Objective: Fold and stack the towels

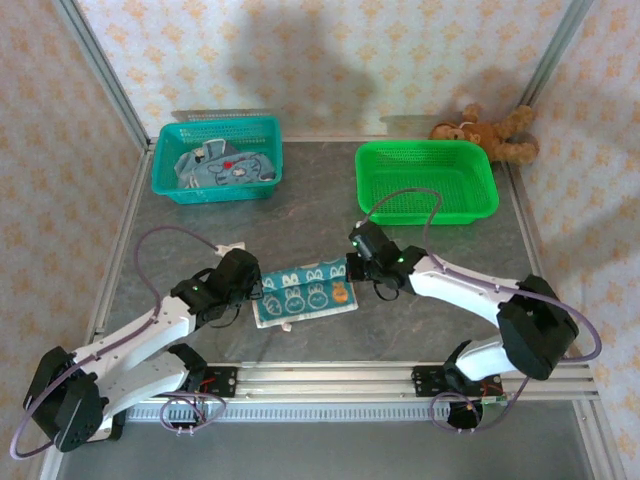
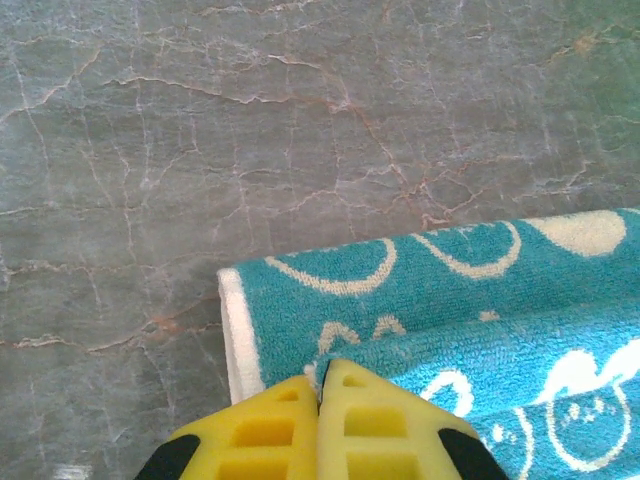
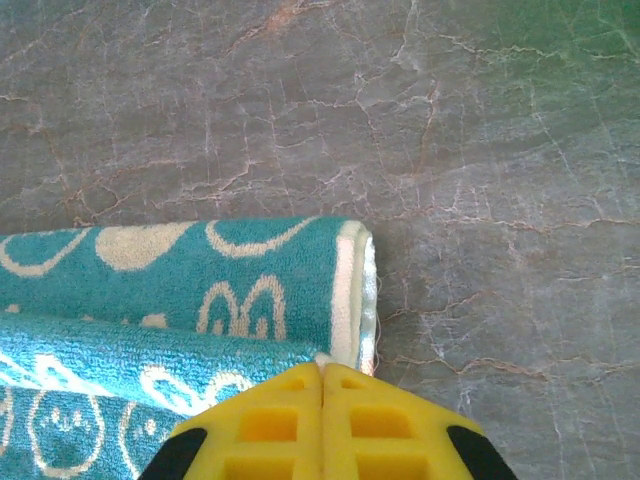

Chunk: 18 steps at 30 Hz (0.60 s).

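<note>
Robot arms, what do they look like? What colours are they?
The left arm and right arm are white tubes with chunky black joints. A thin purple cable loops off each. The left end effector and right end effector have blocky yellow fingers with square hollows and black corners.

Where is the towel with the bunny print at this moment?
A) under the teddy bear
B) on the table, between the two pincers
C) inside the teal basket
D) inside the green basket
B: the bunny towel lies on the table, with the left pincer shut on one end of it and the right pincer shut on the other.
</note>
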{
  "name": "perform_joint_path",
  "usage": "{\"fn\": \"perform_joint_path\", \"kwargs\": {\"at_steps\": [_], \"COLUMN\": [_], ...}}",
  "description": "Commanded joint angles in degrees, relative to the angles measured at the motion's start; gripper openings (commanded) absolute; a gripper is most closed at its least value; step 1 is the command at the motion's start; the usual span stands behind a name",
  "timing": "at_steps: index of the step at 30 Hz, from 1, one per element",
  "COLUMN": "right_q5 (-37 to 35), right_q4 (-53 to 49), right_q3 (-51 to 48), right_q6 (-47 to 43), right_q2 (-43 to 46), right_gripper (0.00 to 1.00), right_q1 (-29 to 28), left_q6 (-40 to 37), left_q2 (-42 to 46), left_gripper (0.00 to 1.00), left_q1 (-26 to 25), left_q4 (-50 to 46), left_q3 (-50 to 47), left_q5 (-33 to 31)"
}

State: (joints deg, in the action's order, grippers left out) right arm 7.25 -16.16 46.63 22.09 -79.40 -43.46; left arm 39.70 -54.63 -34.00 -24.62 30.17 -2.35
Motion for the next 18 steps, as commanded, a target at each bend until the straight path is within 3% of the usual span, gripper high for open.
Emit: {"fn": "perform_joint_path", "kwargs": {"at_steps": [1, 17, 18], "right_q5": [-2.68, -2.35, -2.39], "right_q4": [0.60, 2.50, 2.69], "right_q3": [-1.20, -6.70, -7.13], "right_q6": [1.68, 4.67, 4.85], "right_q2": [2.74, 4.14, 4.38], "right_gripper": [0.00, 0.00, 0.04], "right_q1": [-0.37, -2.97, -3.31], "left_q6": [2.00, 5.00, 5.20], "left_q2": [2.34, 4.12, 4.39], "left_gripper": [0.00, 0.00, 0.05], "left_q1": [-0.88, -3.14, -3.18], "left_q4": [-1.03, 0.14, 0.14], "left_q3": [-0.73, -5.16, -5.36], "left_q5": [-3.35, -3.01, -2.90]}}
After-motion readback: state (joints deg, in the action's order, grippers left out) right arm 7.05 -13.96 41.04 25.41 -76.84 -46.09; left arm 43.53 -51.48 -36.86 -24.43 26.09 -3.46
